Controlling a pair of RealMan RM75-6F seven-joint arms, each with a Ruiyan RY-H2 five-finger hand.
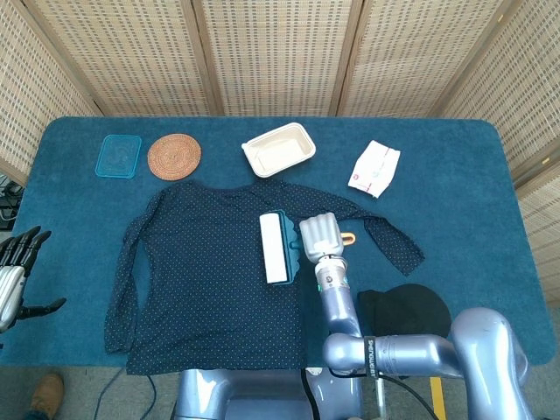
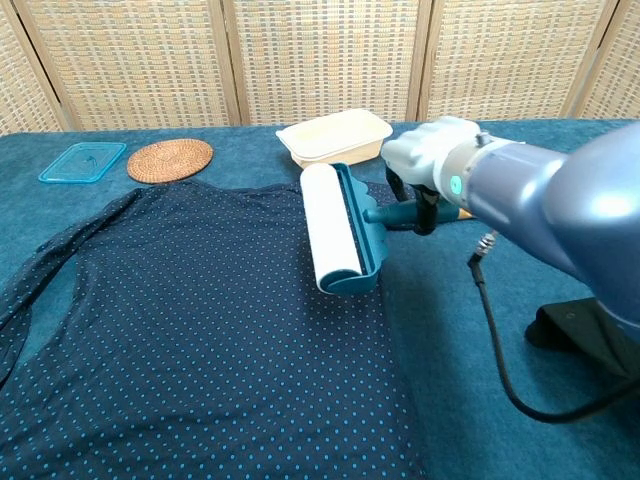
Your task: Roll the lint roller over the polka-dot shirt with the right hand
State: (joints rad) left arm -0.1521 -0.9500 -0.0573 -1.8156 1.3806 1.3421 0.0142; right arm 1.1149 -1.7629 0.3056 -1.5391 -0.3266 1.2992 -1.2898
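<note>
The navy polka-dot shirt (image 1: 206, 280) (image 2: 180, 330) lies flat across the blue table. A lint roller (image 1: 275, 248) (image 2: 335, 240) with a white drum and teal frame is held above the shirt's right side. My right hand (image 1: 321, 236) (image 2: 428, 160) grips its teal handle from the right. An orange handle tip (image 1: 348, 236) pokes out past the hand. My left hand (image 1: 16, 271) hovers off the table's left edge with fingers spread, holding nothing.
Along the far edge sit a blue lid (image 1: 118, 156), a woven coaster (image 1: 174, 156), a cream tray (image 1: 278, 150) and a white packet (image 1: 374, 168). A black cloth (image 1: 407, 311) lies near the right front, beside my right arm.
</note>
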